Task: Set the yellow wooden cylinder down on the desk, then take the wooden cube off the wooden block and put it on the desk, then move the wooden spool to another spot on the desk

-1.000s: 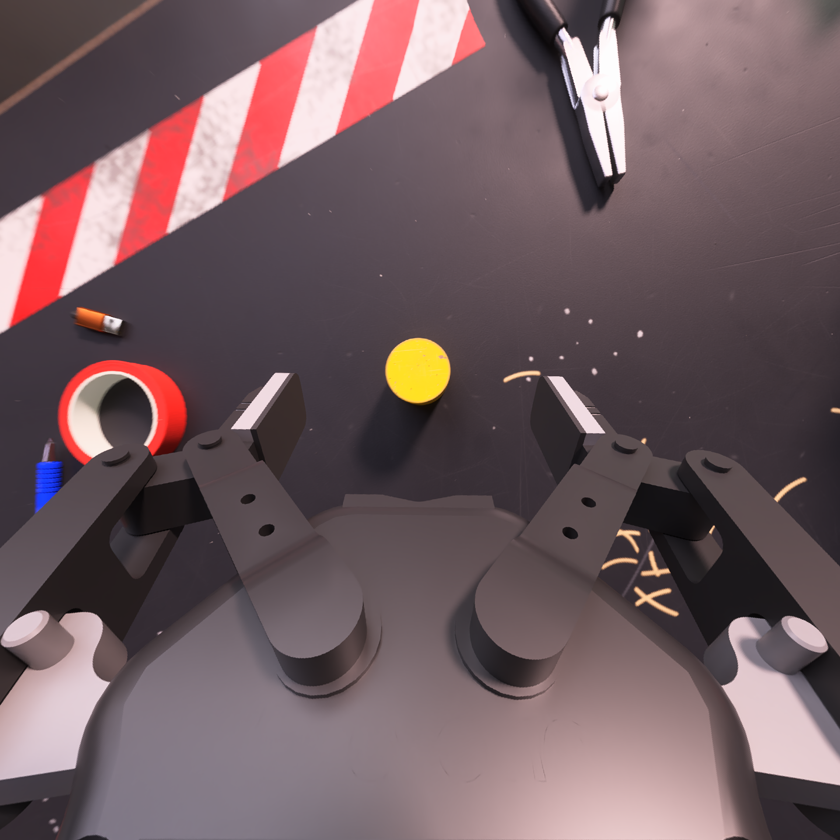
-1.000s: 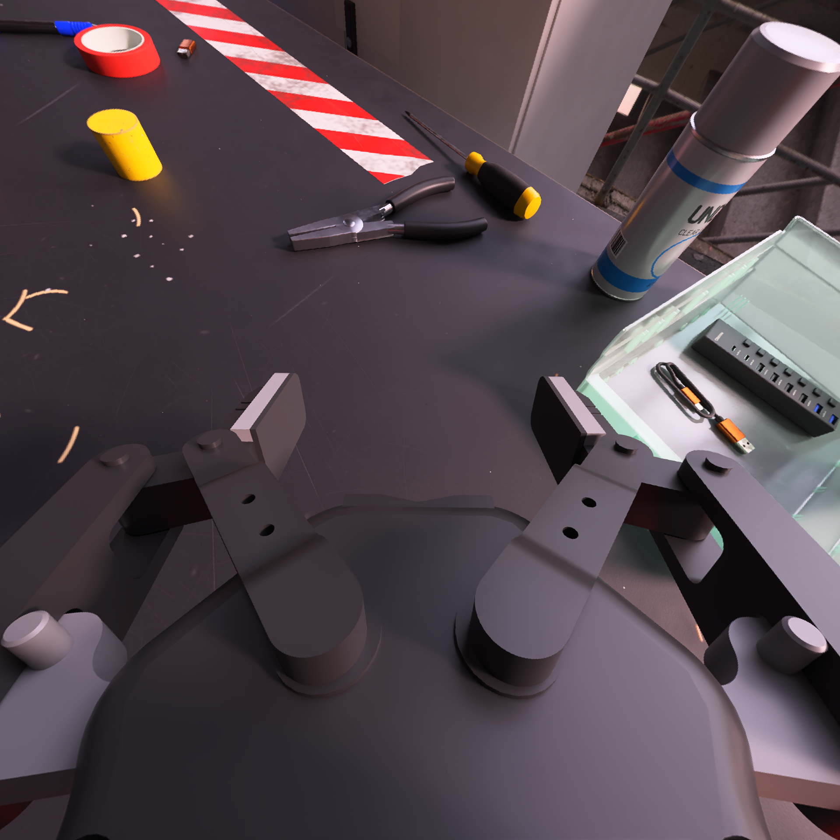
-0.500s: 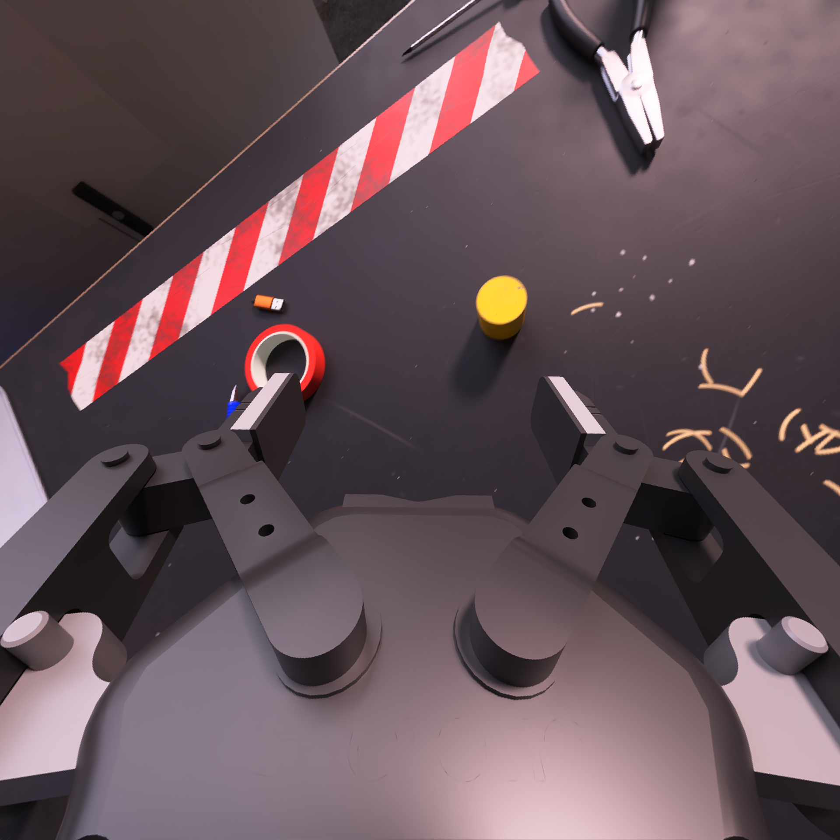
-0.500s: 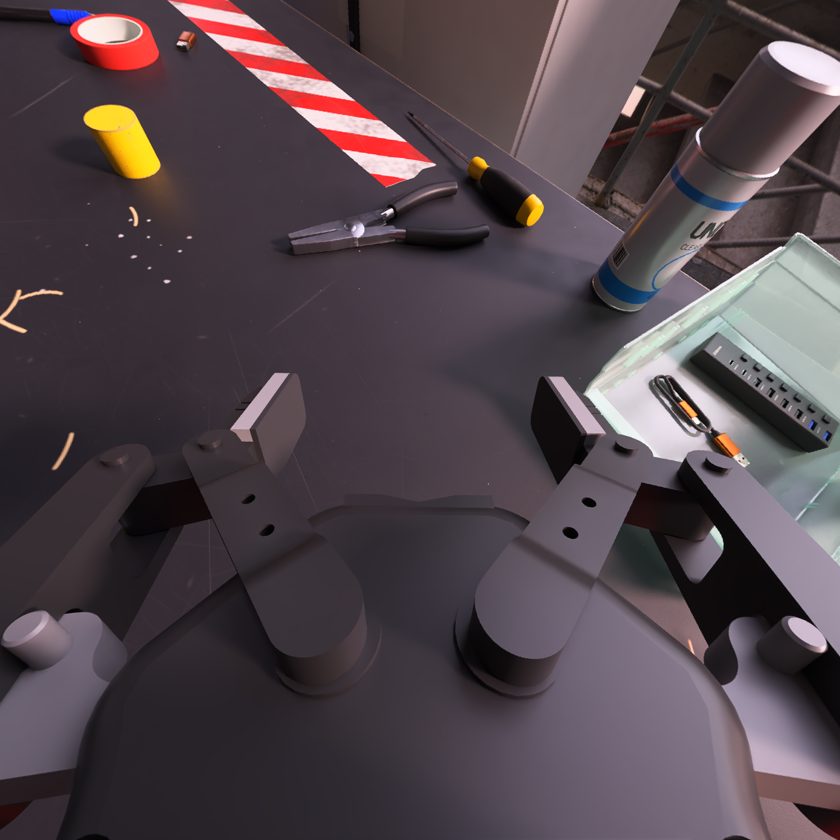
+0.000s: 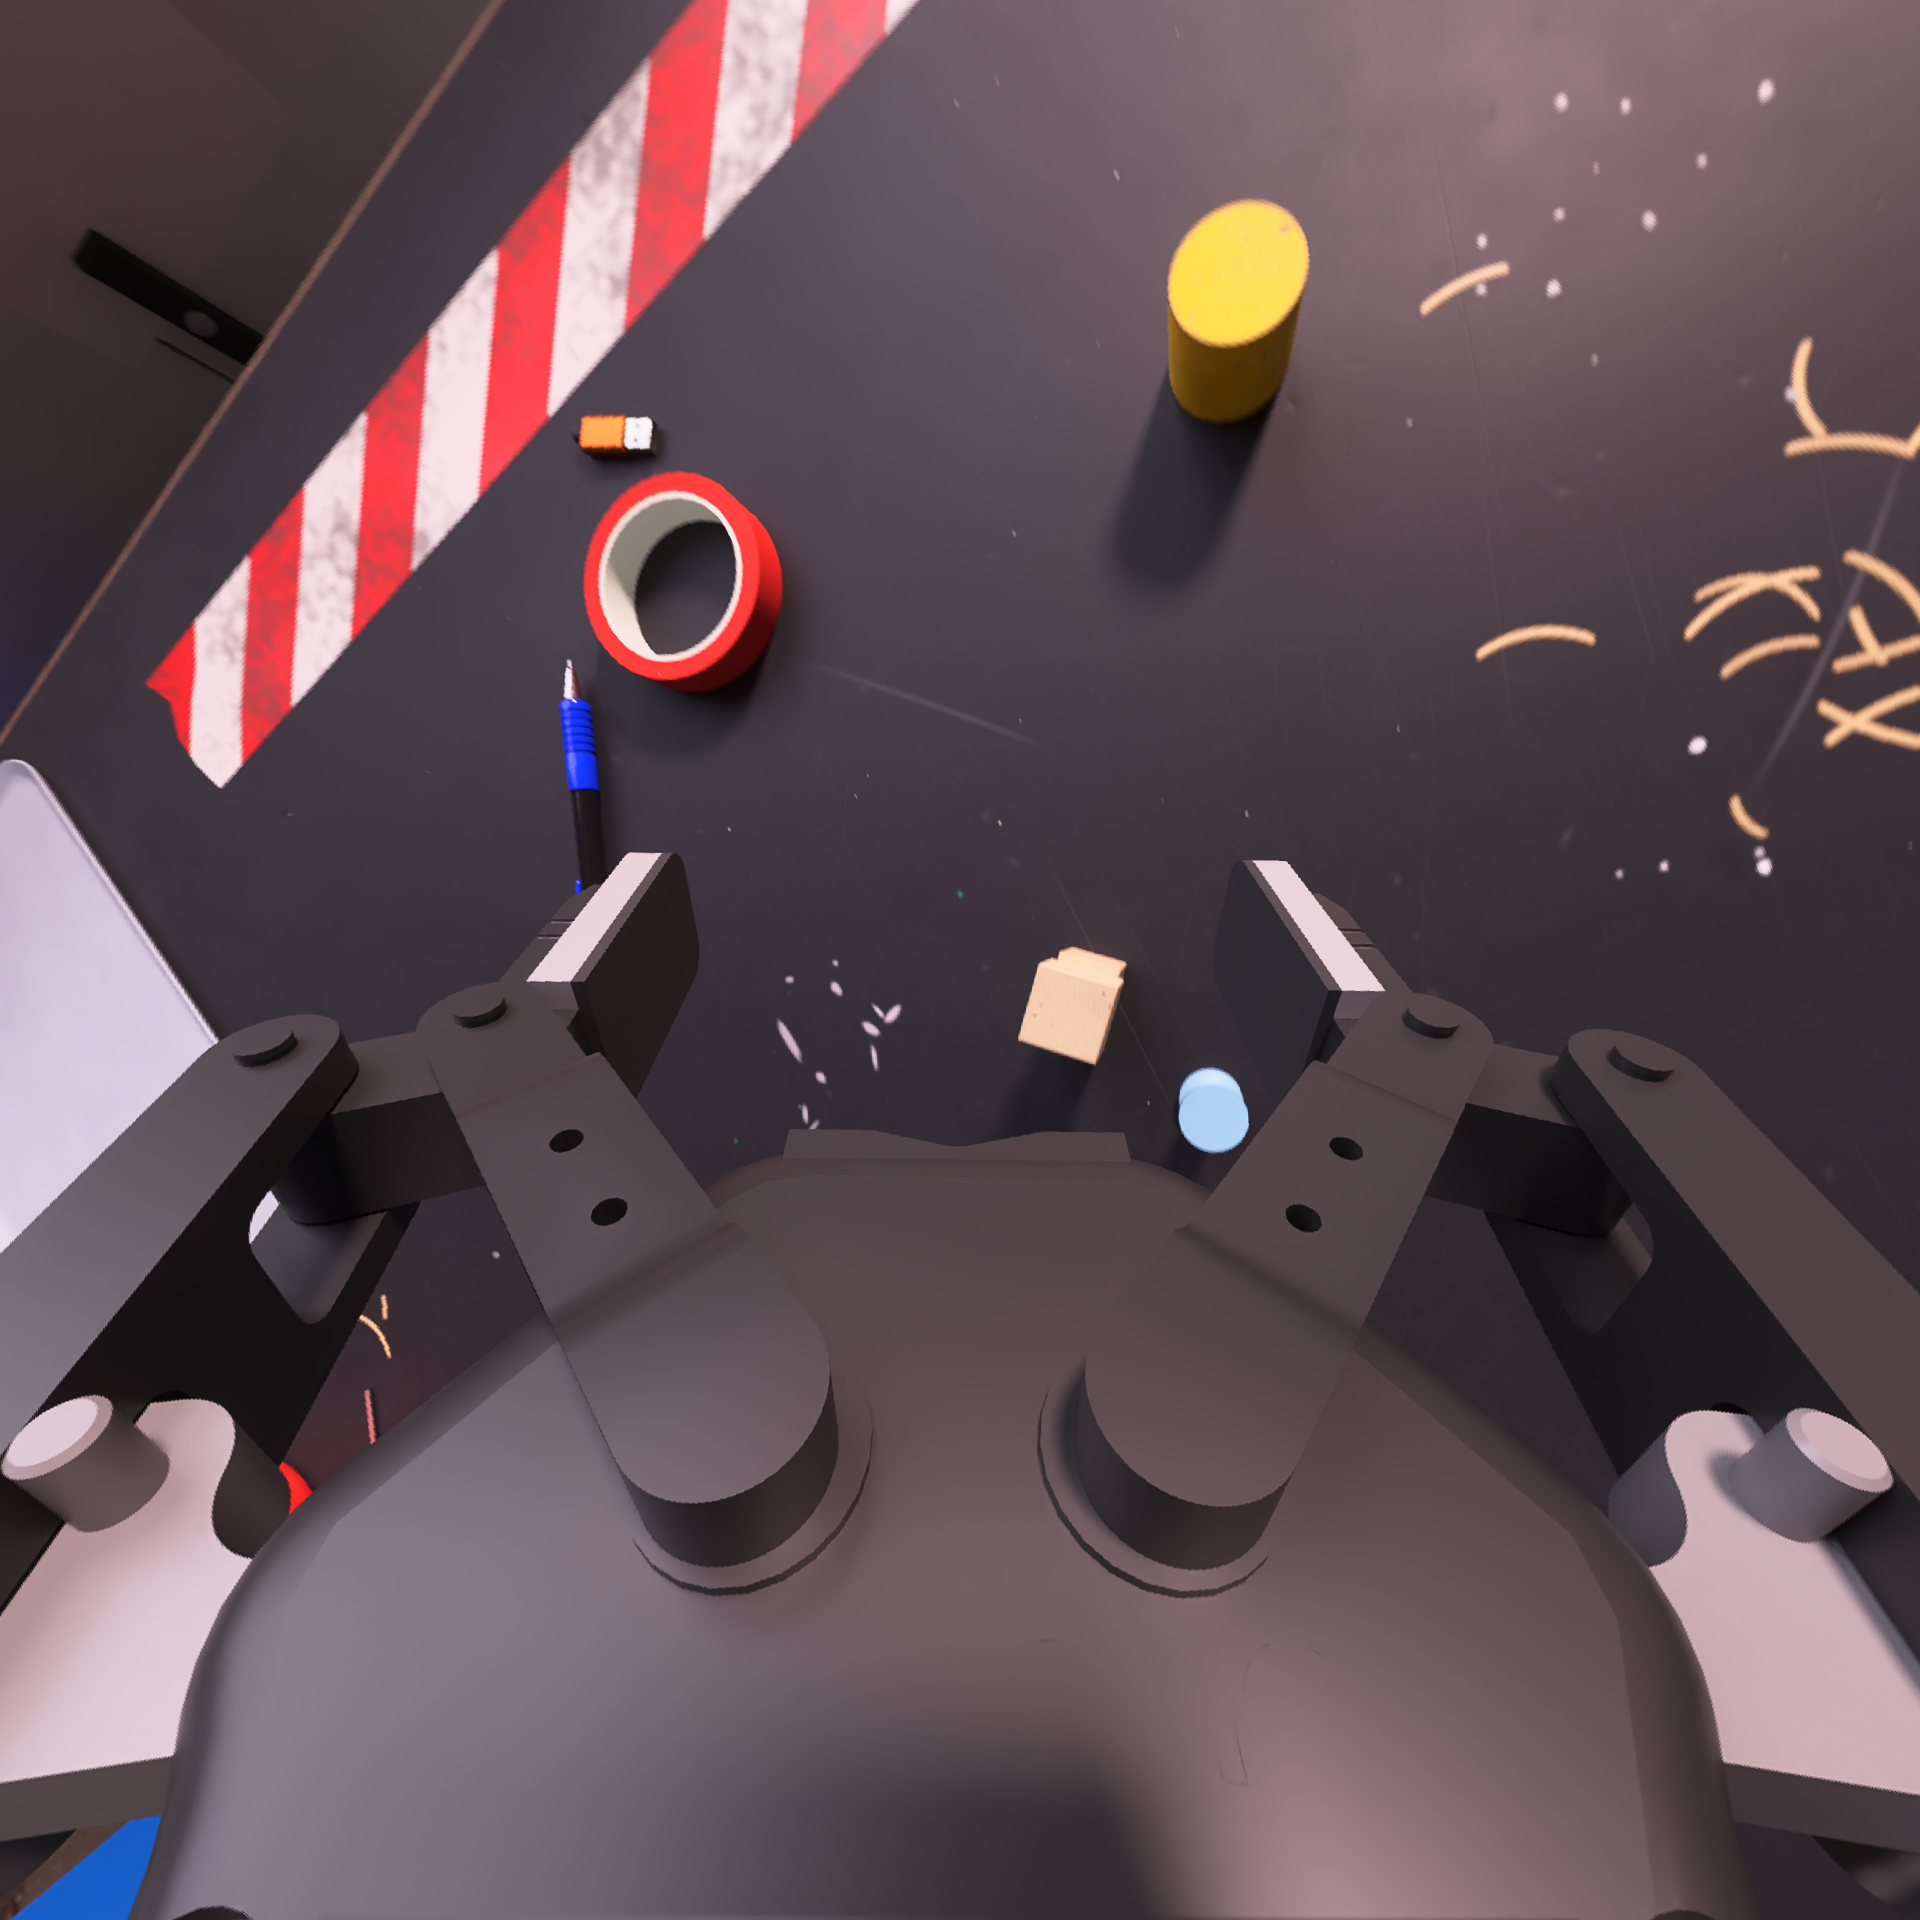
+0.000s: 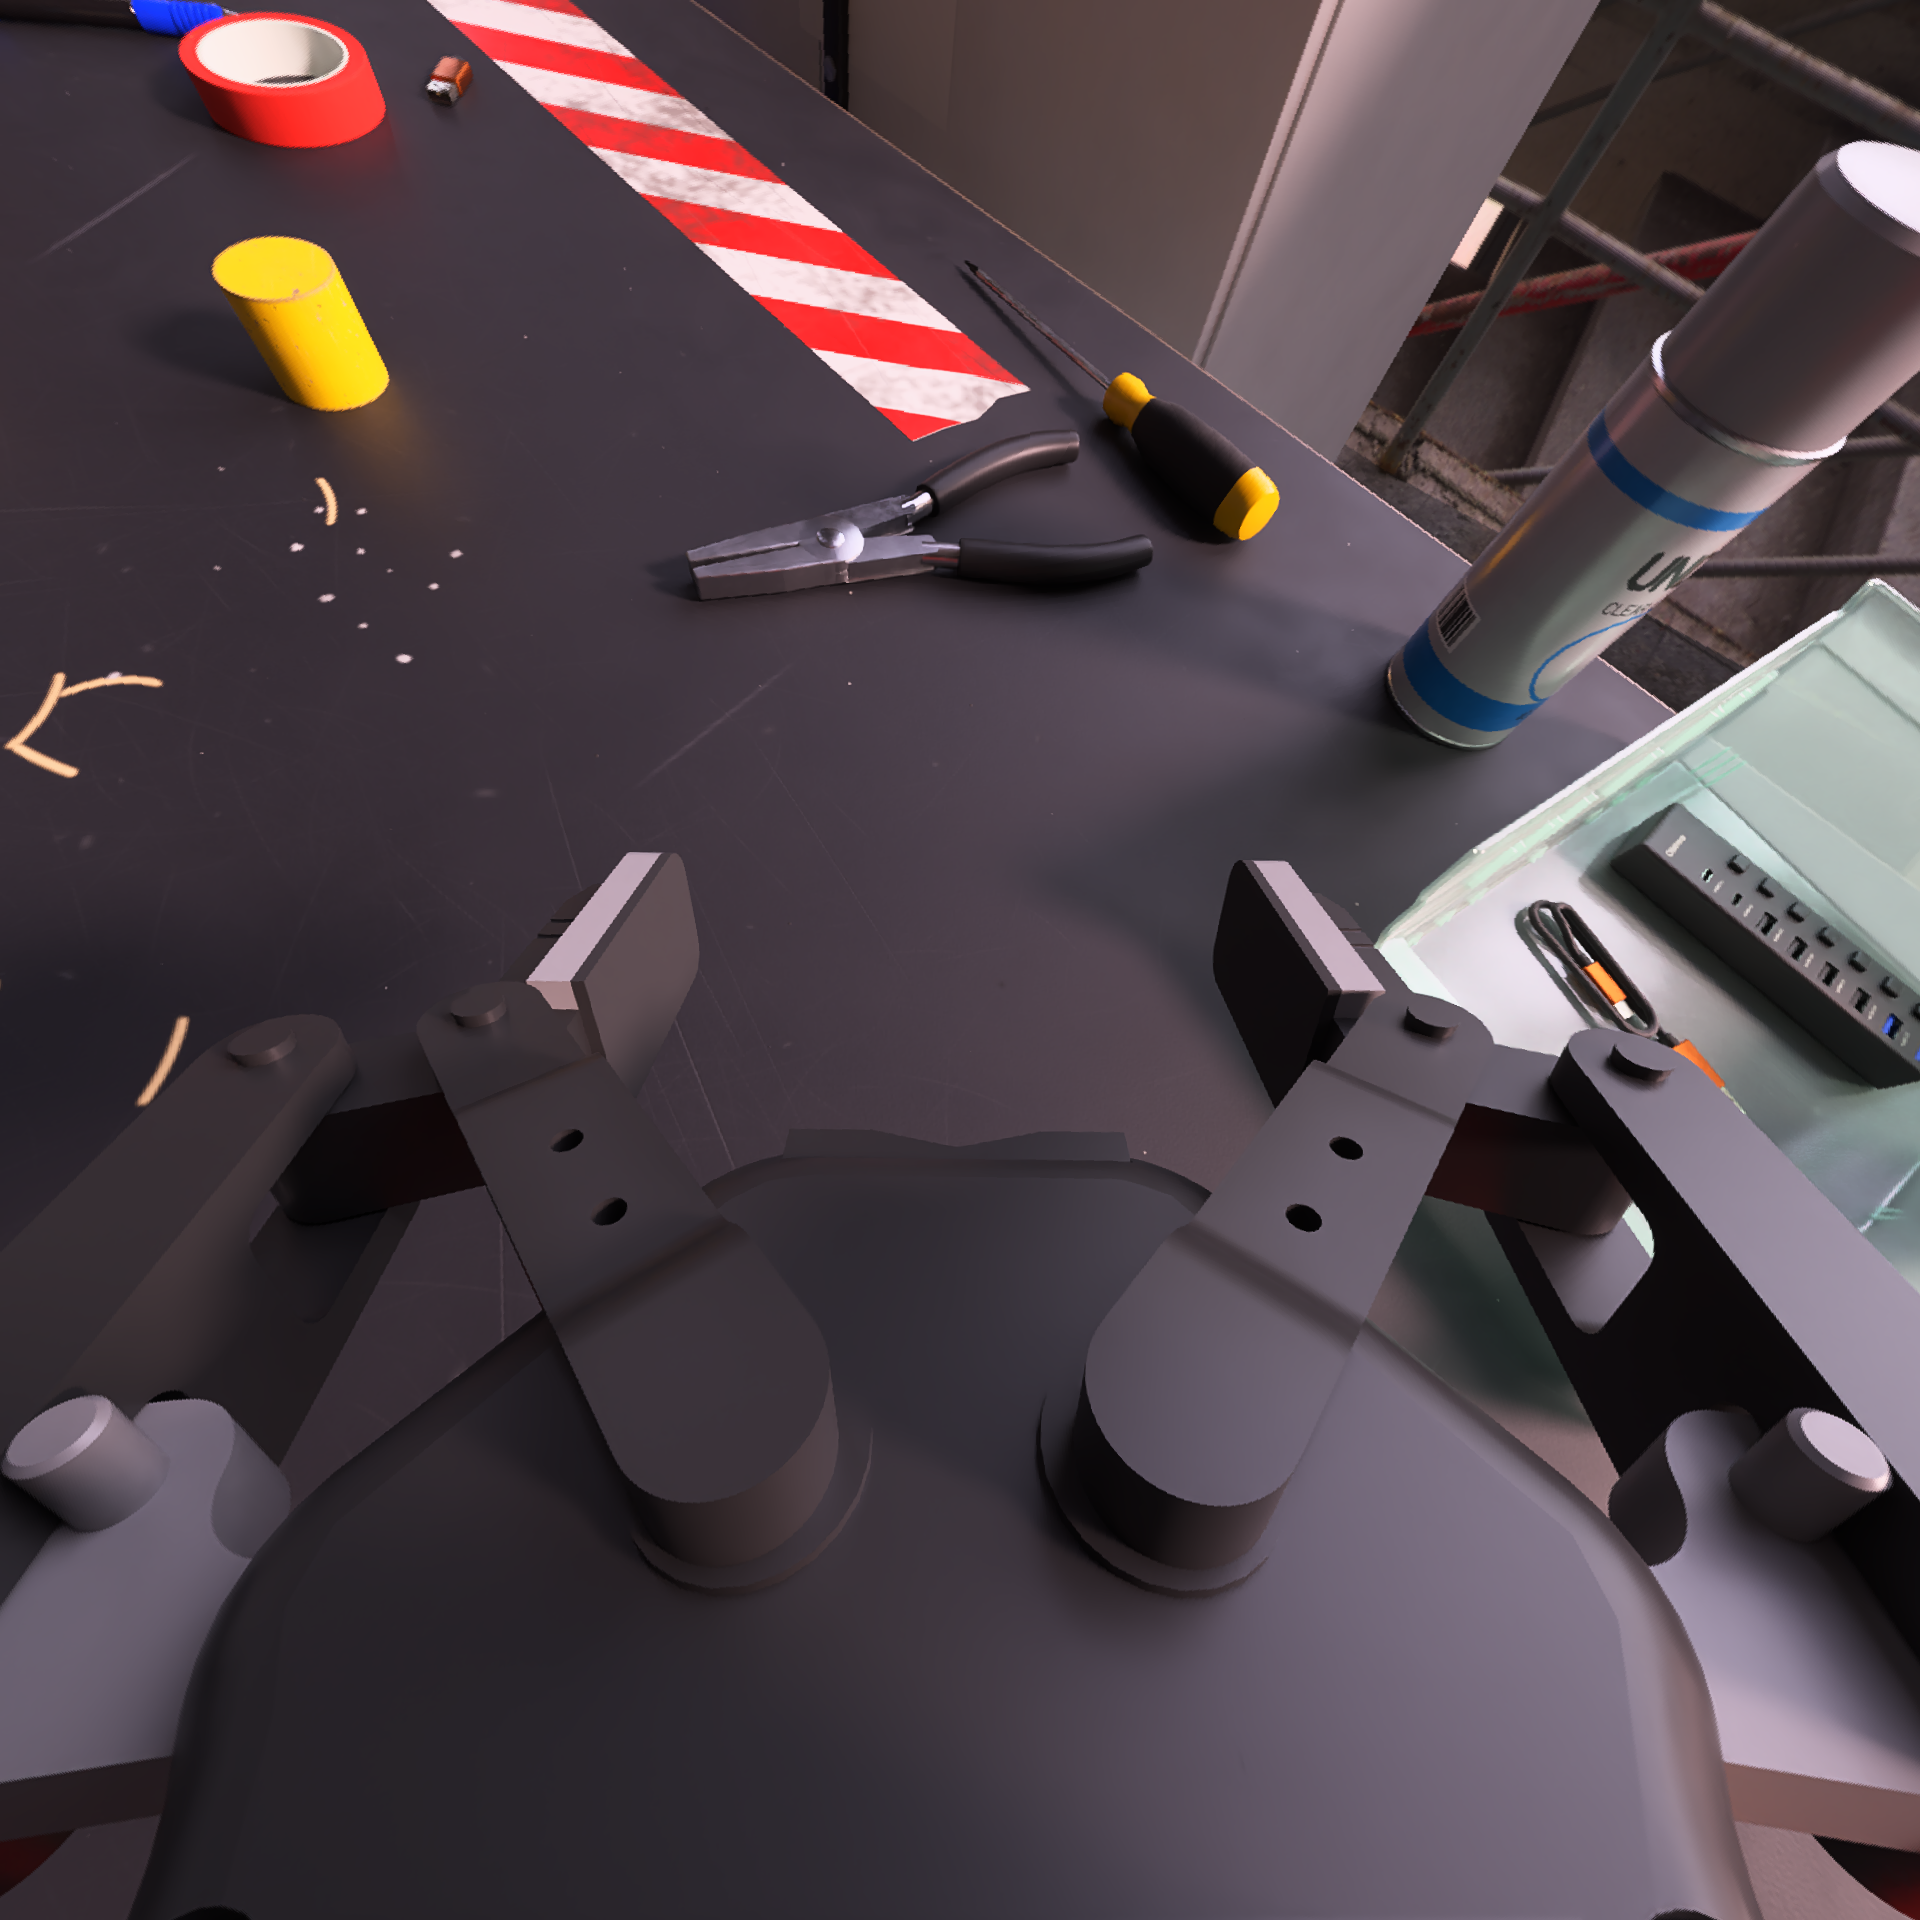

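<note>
Below my spread, empty left gripper [image 5: 956,925] sits the wooden cube [image 5: 1072,1006]; I should center over it, descend straight, clamp flat faces squarely.

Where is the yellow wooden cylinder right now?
The yellow wooden cylinder stands upright on the dark desk, held by neither claw. In the left wrist view it is upper right, right of the red tape roll.

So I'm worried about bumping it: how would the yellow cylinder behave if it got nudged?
The yellow cylinder stands upright on the desk and is taller than wide, so a high push would probably tip it. Once on its round side it could roll. It looks like solid painted wood, so likely stiff and fairly light.
</note>
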Robot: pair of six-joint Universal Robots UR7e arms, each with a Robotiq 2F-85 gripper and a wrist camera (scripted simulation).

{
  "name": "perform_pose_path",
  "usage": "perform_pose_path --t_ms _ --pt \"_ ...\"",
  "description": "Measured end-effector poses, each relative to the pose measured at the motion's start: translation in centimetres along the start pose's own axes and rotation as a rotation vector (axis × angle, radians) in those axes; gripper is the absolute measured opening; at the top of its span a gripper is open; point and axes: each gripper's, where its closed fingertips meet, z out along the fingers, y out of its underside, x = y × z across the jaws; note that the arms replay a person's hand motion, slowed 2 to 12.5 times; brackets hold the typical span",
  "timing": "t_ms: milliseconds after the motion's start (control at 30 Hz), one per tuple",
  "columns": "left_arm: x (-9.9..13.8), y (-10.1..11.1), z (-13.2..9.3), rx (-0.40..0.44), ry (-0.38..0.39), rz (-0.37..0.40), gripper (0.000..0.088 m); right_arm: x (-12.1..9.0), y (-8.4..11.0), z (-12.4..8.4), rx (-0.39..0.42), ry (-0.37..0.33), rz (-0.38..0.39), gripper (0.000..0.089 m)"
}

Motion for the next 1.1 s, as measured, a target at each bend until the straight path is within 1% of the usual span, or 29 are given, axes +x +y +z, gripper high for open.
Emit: perform_pose_path --t_ms 200,400,800,1100 --pt "0.4 2.7 0.6 -0.035 0.076 0.036 0.0854 -0.7 -0.4 0.5 -0.009 -0.005 -0.02 0.0854" --pt "0.9 4.5 1.6 -0.054 0.131 0.088 0.0849 -1.4 -0.8 0.9 -0.027 -0.008 -0.039 0.0854" --pt "2.4 6.5 3.5 -0.08 0.216 0.183 0.0773 -2.3 -1.6 1.2 -0.054 0.002 -0.075 0.0854" --pt "3.3 7.9 5.1 -0.13 0.254 0.248 0.0714 -2.6 -2.3 1.0 -0.051 0.018 -0.088 0.0854"
